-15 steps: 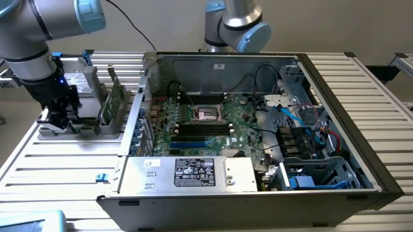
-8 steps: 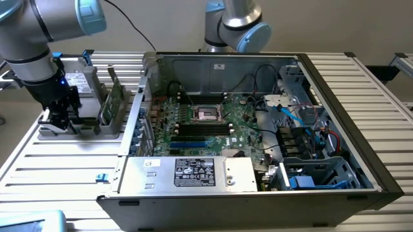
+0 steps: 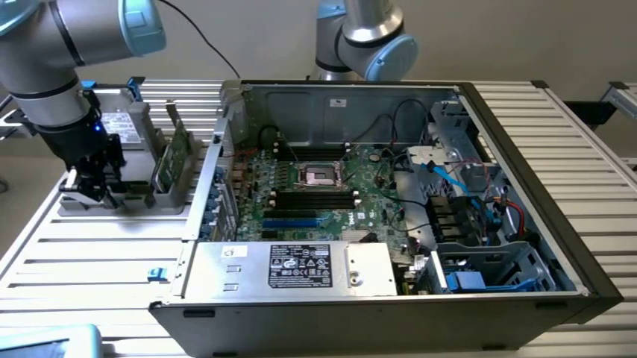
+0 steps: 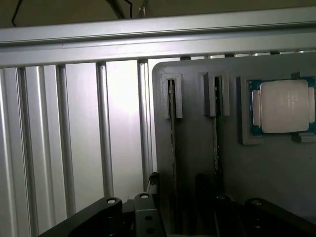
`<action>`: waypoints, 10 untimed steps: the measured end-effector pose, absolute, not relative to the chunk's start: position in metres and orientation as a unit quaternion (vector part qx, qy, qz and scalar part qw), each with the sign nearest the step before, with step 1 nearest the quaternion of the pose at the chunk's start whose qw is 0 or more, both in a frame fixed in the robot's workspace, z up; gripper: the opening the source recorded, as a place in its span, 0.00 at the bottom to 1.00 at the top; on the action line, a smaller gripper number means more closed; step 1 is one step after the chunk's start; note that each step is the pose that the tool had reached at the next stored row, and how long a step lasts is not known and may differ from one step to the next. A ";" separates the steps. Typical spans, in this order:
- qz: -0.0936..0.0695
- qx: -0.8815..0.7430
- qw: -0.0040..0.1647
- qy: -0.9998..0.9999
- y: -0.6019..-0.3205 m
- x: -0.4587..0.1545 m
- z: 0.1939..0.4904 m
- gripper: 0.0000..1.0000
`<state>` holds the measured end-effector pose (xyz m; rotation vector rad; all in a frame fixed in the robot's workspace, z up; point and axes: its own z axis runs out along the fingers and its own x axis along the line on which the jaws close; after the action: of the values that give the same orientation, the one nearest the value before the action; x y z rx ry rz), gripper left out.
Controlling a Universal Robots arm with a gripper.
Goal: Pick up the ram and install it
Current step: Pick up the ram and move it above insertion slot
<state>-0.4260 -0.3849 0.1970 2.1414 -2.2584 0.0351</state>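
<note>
In the exterior view the arm (image 3: 60, 82) reaches down over a grey holder (image 3: 139, 203) that sits on the slatted worktop (image 3: 89, 257), near its edge on the exterior view's left. The jaws hang low over the holder's outer part, astride the ram (image 3: 176, 158), with one finger on each side of it. I cannot tell how far the jaws are open. The ram stands on its long edge in the holder, probably so its flat faces are free to be clamped from above. The open computer case (image 3: 348, 324) lies on its side at the middle of the worktop, touching the holder or just beside it. That turns the motherboard (image 3: 368, 190) face up and leaves its black slots (image 3: 313, 200) reachable from above; they look empty, so the install is not yet done. In the wrist view the camera looks straight down on the holder (image 4: 197, 89), with the bare slats of the worktop (image 4: 84, 138) alongside. The ram (image 4: 172, 148) shows edge-on in one narrow slot, and a second stick (image 4: 216, 148) stands in the next slot, parallel to it. A square silver processor chip (image 4: 285, 106) lies flat in its own recess beyond them. Dark parts of the jaws sit over the sticks' near ends; both sticks look seated, so I judge that nothing is held.
</note>
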 end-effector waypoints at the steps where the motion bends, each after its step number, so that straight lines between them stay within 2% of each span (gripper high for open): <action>1: 0.011 0.688 0.015 -0.726 -0.385 -0.426 0.197 0.43; 10: 0.011 0.688 0.015 -0.726 -0.385 -0.426 0.197 0.41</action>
<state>-0.4260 -0.3848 0.1970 2.1412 -2.2583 0.0354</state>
